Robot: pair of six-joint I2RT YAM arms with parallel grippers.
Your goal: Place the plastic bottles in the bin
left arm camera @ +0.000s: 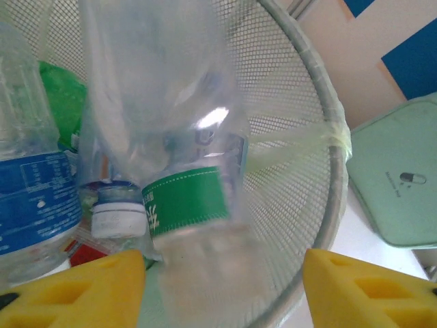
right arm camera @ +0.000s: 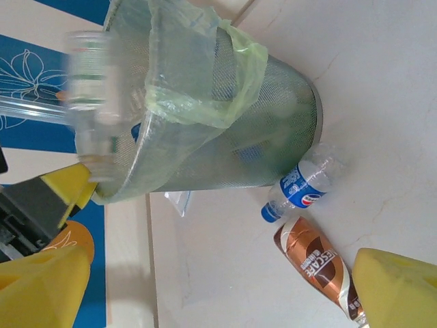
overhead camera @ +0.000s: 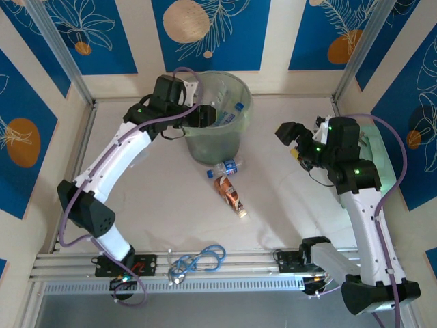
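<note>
Left claw (left arm camera: 224, 273) hangs over the mouth of the bin (left arm camera: 300, 130), a round mesh basket lined with a pale-green bag, its yellow pads (left arm camera: 75, 290) parted roughly halfway. Between them, reaching away from the claw down into the bin, is a clear bottle with a green label (left arm camera: 188, 201), blurred. It sits close against the pad at the left of the wrist view, while bare mesh shows between it and the other pad, so the claw has no grip on it. Deeper in the bin, beyond that nearer pad, are a larger blue-labelled bottle (left arm camera: 31, 198) and a white cap (left arm camera: 117, 213). On the claw's other side, outside the rim, is a mint-green case (left arm camera: 399, 184). Right claw (right arm camera: 220, 273) points toward the bin from well apart, jaws spread wide and holding nothing. Ahead of it two bottles lie on the surface (right arm camera: 369, 82) at the foot of the bin: a small blue-capped bottle (right arm camera: 300, 186) just beside the bin's base, and a brown bottle (right arm camera: 315, 263) just beside that one, on the side nearer this claw. Behind both claws, near the arm bases, lies a coiled blue cable (overhead camera: 201, 260).
</note>
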